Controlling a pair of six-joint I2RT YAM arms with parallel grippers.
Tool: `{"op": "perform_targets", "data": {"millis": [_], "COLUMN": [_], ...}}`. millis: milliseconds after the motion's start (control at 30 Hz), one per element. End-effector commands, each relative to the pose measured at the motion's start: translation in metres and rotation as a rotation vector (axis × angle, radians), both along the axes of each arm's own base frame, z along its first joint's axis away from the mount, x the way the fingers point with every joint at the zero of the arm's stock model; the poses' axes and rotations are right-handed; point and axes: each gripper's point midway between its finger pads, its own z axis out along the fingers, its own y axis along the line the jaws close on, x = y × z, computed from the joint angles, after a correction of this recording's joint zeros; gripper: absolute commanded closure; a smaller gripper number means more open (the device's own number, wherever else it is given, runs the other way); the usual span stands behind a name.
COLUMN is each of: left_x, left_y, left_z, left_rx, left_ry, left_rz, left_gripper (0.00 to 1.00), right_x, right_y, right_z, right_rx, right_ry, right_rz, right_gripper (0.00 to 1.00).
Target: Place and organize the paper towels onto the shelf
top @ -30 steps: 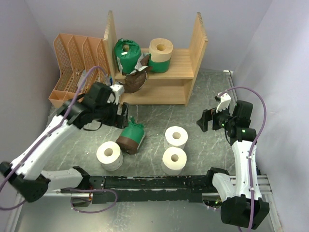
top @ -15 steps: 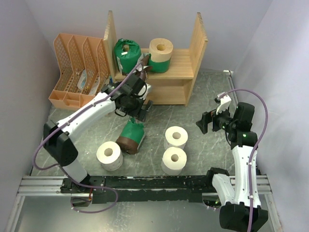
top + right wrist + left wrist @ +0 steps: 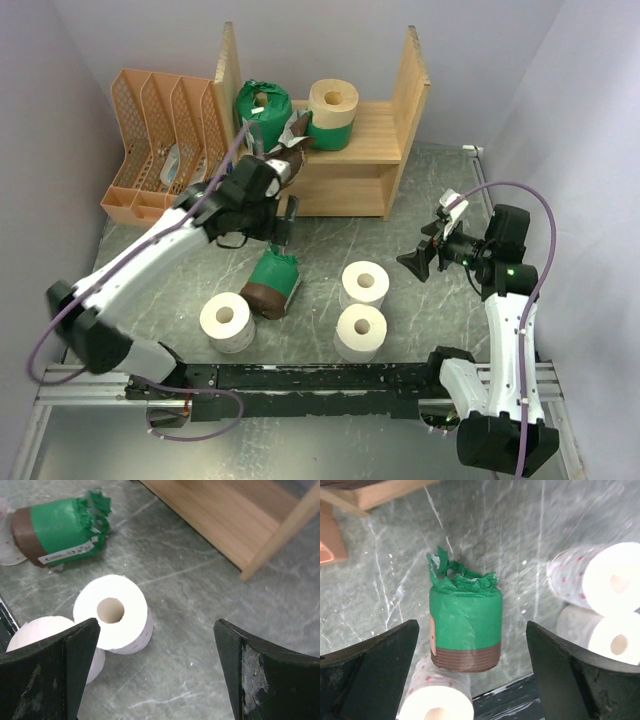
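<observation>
Green-wrapped roll (image 3: 272, 284) lies on its side on the table (image 3: 340, 235), at 6 o'clock from the left gripper (image 3: 282, 228), centred between its wide-spread, empty fingers; three white rolls (image 3: 227, 321) stand at 8, 3 and 4 o'clock; shelf (image 3: 380, 135) at 12 holds at least three; right gripper (image 3: 418, 262) gapes, empty.

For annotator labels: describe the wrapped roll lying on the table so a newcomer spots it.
Start at the wooden shelf at the back, then come forward onto the grey table. The green-wrapped roll lies on its side there, brown band at one end; the three bare white rolls near it stand upright.
</observation>
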Motion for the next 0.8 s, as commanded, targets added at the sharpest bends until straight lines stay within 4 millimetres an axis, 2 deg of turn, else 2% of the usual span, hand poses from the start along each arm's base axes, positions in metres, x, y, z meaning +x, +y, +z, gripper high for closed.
{"op": "perform_targets", "data": {"millis": [0,133,200,300,333,367,500,633,767], "left_x": [-0.002,-0.017,-0.028,-0.045,-0.049,-0.053,-0.068,-0.076,-0.08], "left_y": [0.022,0.058,0.074,0.083,0.082,0.082,0.094,0.109,0.118], "left_z": [0.063,0.076,0.072,0.064,0.063,0.061,0.053,0.059,0.071], "left_rx": [-0.201,-0.259,-0.279,-0.337,-0.366,-0.382,-0.345,-0.325,-0.339], "left_ry": [-0.167,-0.223,-0.217,-0.19,-0.185,-0.177,-0.136,-0.153,-0.178], "left_rz": [0.235,0.415,0.492,0.544,0.535,0.53,0.558,0.581,0.61], "left_gripper": [0.01,0.02,0.03,0.05,0.05,0.06,0.06,0.06,0.06], "right_x": [-0.006,0.006,0.011,0.027,0.03,0.037,0.035,0.057,0.072], "right_y": [0.024,0.029,0.031,0.04,0.049,0.06,0.122,0.154,0.183], "right_z": [0.026,0.029,0.027,0.025,0.02,0.024,-0.004,-0.024,-0.059], "right_rx": [0.046,0.126,0.143,0.154,0.138,0.092,0.018,0.09,-0.016], "right_ry": [-0.136,-0.136,-0.135,-0.101,-0.078,-0.086,-0.015,0.019,-0.013], "right_rz": [0.214,0.229,0.253,0.295,0.331,0.366,0.592,0.647,0.687], "right_gripper": [0.0,0.0,0.0,0.0,0.0,0.0,0.0,0.0,0.0]}}
